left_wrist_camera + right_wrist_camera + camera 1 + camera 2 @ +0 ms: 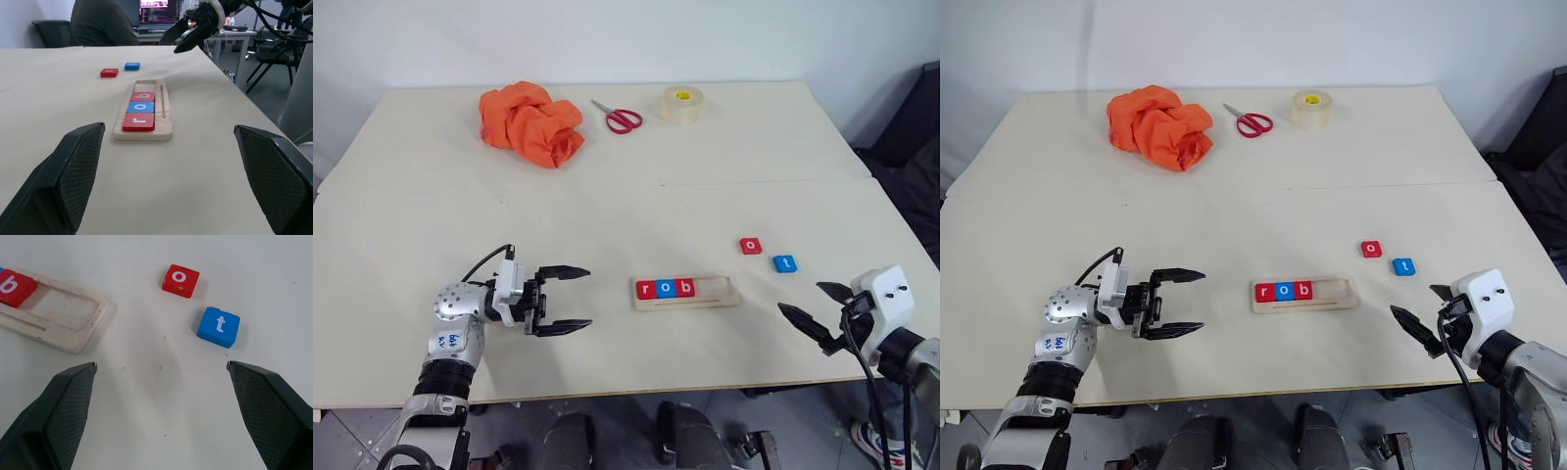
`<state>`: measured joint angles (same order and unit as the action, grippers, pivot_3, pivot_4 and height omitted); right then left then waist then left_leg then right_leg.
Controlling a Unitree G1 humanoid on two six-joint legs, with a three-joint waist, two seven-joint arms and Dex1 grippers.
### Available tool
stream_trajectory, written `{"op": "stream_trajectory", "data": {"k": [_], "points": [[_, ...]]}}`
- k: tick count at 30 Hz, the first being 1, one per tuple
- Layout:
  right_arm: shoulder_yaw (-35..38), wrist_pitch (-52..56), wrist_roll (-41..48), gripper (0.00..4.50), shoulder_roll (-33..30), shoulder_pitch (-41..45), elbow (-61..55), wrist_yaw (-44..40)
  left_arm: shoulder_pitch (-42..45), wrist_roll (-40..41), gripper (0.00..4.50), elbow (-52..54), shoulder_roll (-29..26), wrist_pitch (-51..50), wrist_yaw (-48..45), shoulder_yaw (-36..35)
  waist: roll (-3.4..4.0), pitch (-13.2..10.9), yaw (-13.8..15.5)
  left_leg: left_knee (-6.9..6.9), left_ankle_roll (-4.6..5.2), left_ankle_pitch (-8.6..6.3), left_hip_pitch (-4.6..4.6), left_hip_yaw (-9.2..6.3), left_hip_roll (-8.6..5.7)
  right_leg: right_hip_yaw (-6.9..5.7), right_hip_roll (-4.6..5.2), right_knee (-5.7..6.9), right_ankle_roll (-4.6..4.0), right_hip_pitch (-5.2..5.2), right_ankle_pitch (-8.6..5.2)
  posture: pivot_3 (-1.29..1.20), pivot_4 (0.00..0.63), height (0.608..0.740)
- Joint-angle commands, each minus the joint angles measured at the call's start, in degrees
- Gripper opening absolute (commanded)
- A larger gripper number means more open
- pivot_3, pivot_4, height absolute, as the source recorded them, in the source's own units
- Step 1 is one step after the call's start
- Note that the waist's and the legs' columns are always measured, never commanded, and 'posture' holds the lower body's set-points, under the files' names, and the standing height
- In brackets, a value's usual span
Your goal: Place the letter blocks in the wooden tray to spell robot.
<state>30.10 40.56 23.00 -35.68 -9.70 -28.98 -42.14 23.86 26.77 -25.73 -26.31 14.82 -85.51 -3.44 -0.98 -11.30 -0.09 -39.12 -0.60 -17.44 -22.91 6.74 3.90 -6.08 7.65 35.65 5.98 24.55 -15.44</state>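
at the bottom of the frame, left gripper (566,299) and right gripper (808,308) hover with jaws apart, empty. mid-frame, the tray (717,291) holds r, o, b, its right end free for the red o (751,246) and blue t (785,263) lying just up-right.

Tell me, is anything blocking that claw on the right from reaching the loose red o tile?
Nothing visible. The open right gripper hangs empty near the table edge, and only bare table lies between it and the red o tile. The blue t tile sits just beside that path, close to the o.

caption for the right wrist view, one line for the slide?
Open right gripper hovers over the table, facing the loose red o block and blue t block beside the wooden tray's empty end.
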Motion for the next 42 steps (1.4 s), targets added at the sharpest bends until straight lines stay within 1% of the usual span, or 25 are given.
{"op": "stream_trajectory", "data": {"k": [1, 11, 14, 16, 19, 23, 26, 33, 38, 41, 42], "points": [[1.49, -2.0, 1.48, 4.45, -0.06, -0.14, -0.37, 0.93, 0.72, 0.37, 4.5, 0.17, -0.48, 0.14, -0.5, -0.61, 0.0, 0.0, 0.02, 0.0, 0.0, 0.0, 0.0, 0.0, 0.0, 0.0, 0.0, 0.0, 0.0, 0.0, 0.01, 0.0, 0.15, 0.74], [-0.33, -3.29, 2.3, 4.45, -0.76, 1.28, 1.34, 1.89, 0.18, 0.54, 4.5, 1.23, -0.73, -0.19, -0.71, -0.65, 0.0, 0.0, 0.03, 0.0, 0.0, 0.0, -0.01, 0.0, -0.01, 0.0, 0.0, -0.01, 0.0, 0.0, 0.01, 0.0, 0.15, 0.74], [-3.09, -1.41, 2.52, 4.45, 0.17, 5.73, 1.56, 4.7, 0.1, 0.52, 4.5, 1.41, -0.71, -0.27, -0.72, -0.53, 0.0, 0.0, -0.2, 0.0, 0.01, 0.01, 0.0, 0.03, -0.01, 0.02, 0.0, -0.01, 0.0, 0.01, 0.04, 0.0, 0.15, 0.74], [-6.82, -0.75, 0.93, 4.45, 1.28, 10.76, 3.25, 7.87, 0.04, 0.52, 4.5, 1.74, -0.54, -0.41, -0.59, -0.4, 0.0, 0.0, -0.58, 0.0, 0.01, 0.01, 0.04, 0.04, 0.02, 0.02, -0.01, 0.0, -0.02, 0.01, 0.05, 0.0, 0.15, 0.74], [-10.61, -0.5, -1.74, 4.45, 3.5, 17.67, 7.94, 13.19, -0.1, 0.43, 4.5, 2.2, -0.14, -0.51, -0.35, -0.14, 0.01, 0.0, -0.64, 0.01, 0.01, 0.06, 0.04, 0.01, 0.03, 0.01, -0.02, 0.02, -0.07, 0.0, 0.09, 0.0, 0.15, 0.74], [-15.89, -1.21, -5.91, 4.45, 6.07, 24.69, 15.18, 18.53, -0.78, 0.47, 4.5, 3.3, 0.34, -0.68, -0.14, 0.2, 0.01, 0.0, -0.29, 0.01, 0.0, 0.08, -0.05, 0.03, 0.0, 0.0, 0.01, -0.01, -0.07, 0.03, 0.11, 0.0, 0.15, 0.74], [-17.7, -1.0, -8.02, 4.45, 8.18, 29.5, 20.69, 22.35, -1.55, 0.45, 4.5, 4.44, 0.52, -0.81, 0.4, 0.16, 0.01, 0.0, -0.16, 0.01, 0.01, 0.08, -0.09, 0.06, -0.01, 0.02, 0.01, -0.02, -0.06, 0.06, 0.12, 0.0, 0.15, 0.74], [-21.08, -0.84, -10.98, 4.45, 11.23, 34.62, 27.92, 26.38, -2.99, 0.51, 4.5, 5.99, 0.45, -0.99, 1.47, -0.02, 0.03, 0.01, -0.28, 0.01, -0.1, 0.14, -0.19, 0.1, -0.01, 0.01, 0.0, -0.01, -0.01, 0.08, 0.14, 0.0, 0.15, 0.74], [-20.71, 1.31, -11.09, 4.45, 12.6, 33.62, 24.62, 28.89, -3.46, 0.6, 4.5, 6.48, 0.16, -0.93, 2.3, -0.53, 0.06, 0.03, -0.31, 0.03, -0.09, 0.13, -0.2, 0.1, 0.0, 0.01, 0.0, -0.02, 0.0, 0.09, 0.15, 0.0, 0.15, 0.74], [-20.27, 1.7, -11.17, 3.86, 13.54, 32.96, 24.41, 30.46, -3.89, 0.58, 4.5, 6.48, 0.04, -0.77, 2.21, -0.48, 0.06, 0.03, -0.31, 0.03, -0.06, 0.12, -0.2, 0.09, 0.0, 0.01, -0.01, -0.02, 0.0, 0.09, 0.15, 0.0, 0.15, 0.74], [-20.28, 1.61, -11.21, 3.51, 13.71, 32.85, 24.47, 30.61, -3.96, 0.6, 4.5, 6.52, 0.04, -0.77, 2.2, -0.44, 0.06, 0.03, -0.31, 0.03, -0.03, 0.1, -0.2, 0.09, 0.0, 0.01, -0.01, -0.01, 0.0, 0.09, 0.15, 0.0, 0.15, 0.74]]}}
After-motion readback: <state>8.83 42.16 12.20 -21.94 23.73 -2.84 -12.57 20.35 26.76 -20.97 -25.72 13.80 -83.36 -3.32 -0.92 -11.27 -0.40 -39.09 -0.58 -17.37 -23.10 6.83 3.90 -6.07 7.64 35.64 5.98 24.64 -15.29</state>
